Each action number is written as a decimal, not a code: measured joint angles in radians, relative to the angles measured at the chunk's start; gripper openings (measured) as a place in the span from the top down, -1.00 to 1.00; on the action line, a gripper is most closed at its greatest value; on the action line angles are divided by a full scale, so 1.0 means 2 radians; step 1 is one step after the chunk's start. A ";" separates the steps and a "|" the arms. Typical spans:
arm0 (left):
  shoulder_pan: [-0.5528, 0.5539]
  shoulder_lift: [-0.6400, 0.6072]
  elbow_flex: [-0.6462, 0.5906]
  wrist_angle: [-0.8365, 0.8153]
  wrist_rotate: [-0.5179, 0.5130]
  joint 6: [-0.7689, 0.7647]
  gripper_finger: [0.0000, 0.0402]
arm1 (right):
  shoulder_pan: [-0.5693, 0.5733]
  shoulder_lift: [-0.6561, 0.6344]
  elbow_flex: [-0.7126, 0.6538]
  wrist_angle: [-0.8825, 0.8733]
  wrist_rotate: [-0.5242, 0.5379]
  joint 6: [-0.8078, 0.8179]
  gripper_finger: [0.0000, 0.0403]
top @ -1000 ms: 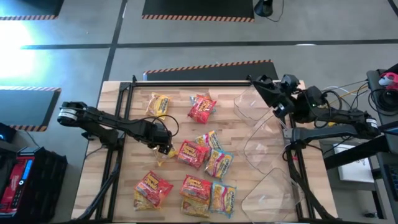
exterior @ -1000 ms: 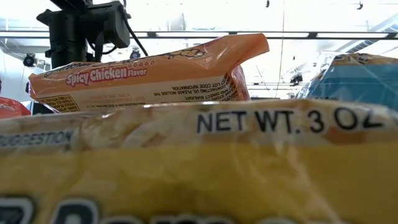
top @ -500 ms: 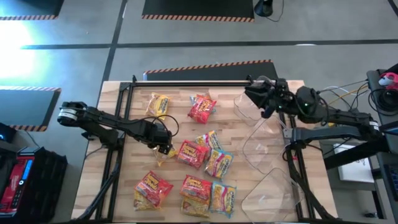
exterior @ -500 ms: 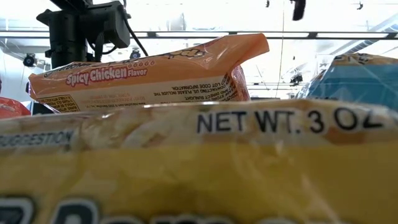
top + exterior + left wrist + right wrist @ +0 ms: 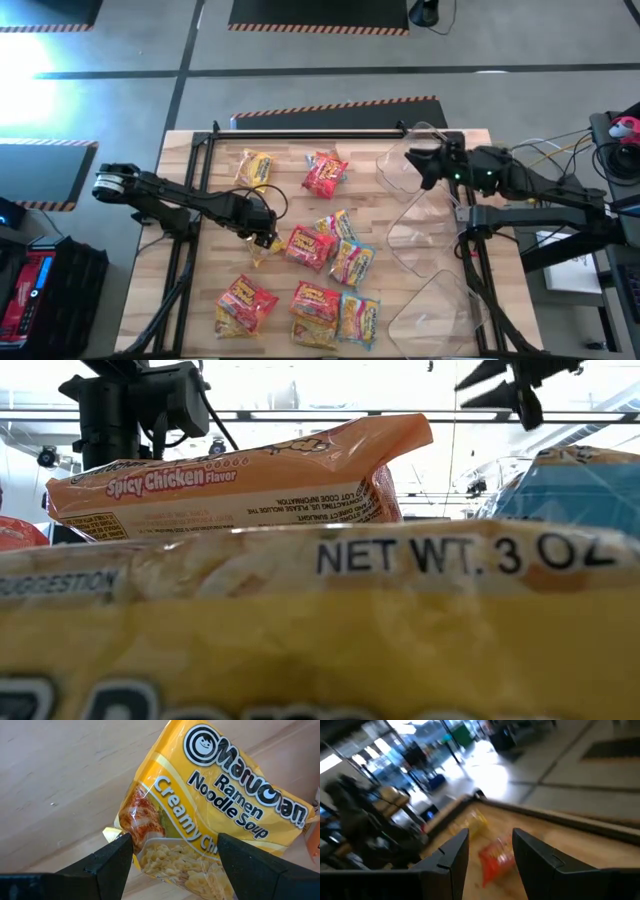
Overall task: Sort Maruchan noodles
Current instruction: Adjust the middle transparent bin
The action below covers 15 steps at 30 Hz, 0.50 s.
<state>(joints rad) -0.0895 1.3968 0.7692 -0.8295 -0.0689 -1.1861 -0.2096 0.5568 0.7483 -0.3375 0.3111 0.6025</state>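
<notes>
Several Maruchan noodle packets lie flat on the wooden table [image 5: 205, 290]: a yellow one [image 5: 253, 168], red ones [image 5: 325, 175] [image 5: 310, 245] [image 5: 245, 300], and light blue ones [image 5: 352, 262]. My left gripper [image 5: 265, 238] points straight down, open, over another yellow packet [image 5: 215, 805]. My right gripper [image 5: 412, 160] hangs high over the table's far right. It is about level, points toward the table's left, and is open with nothing between its fingers [image 5: 490, 837]. My left gripper stands with one finger [image 5: 117, 857] at the yellow packet's corner and the other [image 5: 245, 860] over its printed face. I cannot tell whether either finger touches the packet, which lies flat on the table.
Three clear plastic tubs stand along the table's right side [image 5: 405, 165] [image 5: 430, 235] [image 5: 435, 310]. In the low view, a yellow packet [image 5: 320, 630], an orange packet [image 5: 240, 475] and a blue one [image 5: 570, 485] fill the picture. Bare wood lies at the table's left.
My right gripper has come down and tipped to about level, pointing toward the table's left. It has entered the low view from the top. Its finger gap looks the same. The left arm and the packets have kept still.
</notes>
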 joint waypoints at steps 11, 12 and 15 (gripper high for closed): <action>0.000 0.000 0.000 0.000 0.003 -0.006 -0.34 | 0.000 -0.008 0.000 -0.139 -0.058 0.081 0.31; 0.000 0.000 0.000 0.000 0.004 -0.007 -0.34 | 0.000 -0.011 0.000 -0.148 -0.064 0.084 0.31; 0.000 0.000 0.000 0.000 0.004 -0.012 -0.34 | 0.000 -0.021 0.000 -0.191 -0.064 0.087 0.31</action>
<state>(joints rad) -0.0895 1.3964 0.7692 -0.8299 -0.0614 -1.2101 -0.2092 0.5153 0.7479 -0.7195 0.1835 0.7769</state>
